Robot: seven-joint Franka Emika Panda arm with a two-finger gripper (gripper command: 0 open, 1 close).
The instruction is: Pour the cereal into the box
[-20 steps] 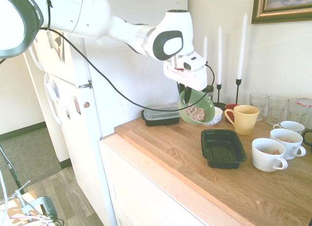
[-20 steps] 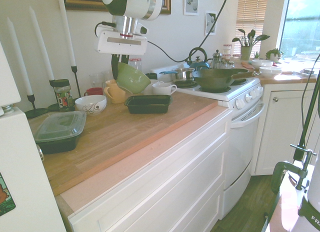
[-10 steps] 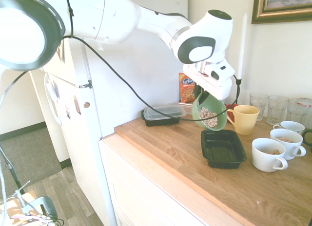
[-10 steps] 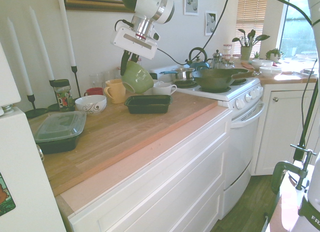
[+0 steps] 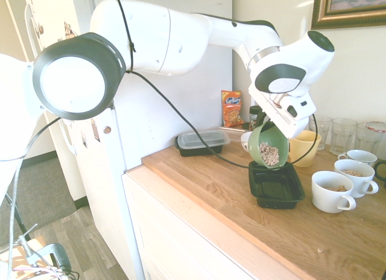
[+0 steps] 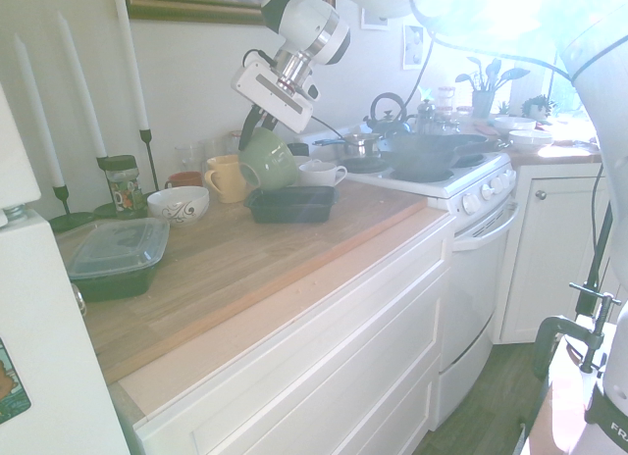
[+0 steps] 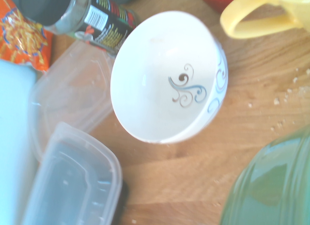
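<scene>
A green bowl (image 5: 267,146) hangs steeply tilted just above the far end of the box (image 5: 277,184), a shallow black tray on the wooden counter. The cereal (image 5: 269,154), pale tan bits, lies heaped against the bowl's lower lip. My gripper (image 5: 263,128) is shut on the bowl's upper rim. In the second exterior view the green bowl (image 6: 266,160) hangs over the box (image 6: 290,204) with my gripper (image 6: 251,127) above it. The wrist view shows the green bowl's outside (image 7: 271,186) at its corner.
A yellow mug (image 5: 304,148), white cups (image 5: 333,192) and glasses (image 5: 343,134) stand beside the box. A white patterned bowl (image 7: 167,77), a lidded dark container (image 5: 199,141), an orange snack packet (image 5: 231,108) and a jar (image 6: 123,184) sit toward the wall. Candles (image 6: 133,73) and a stove (image 6: 432,176) flank the counter.
The arm has carried the green bowl sideways from beside the white bowl to above the box and tipped it further; the cereal has slid toward the lower lip.
</scene>
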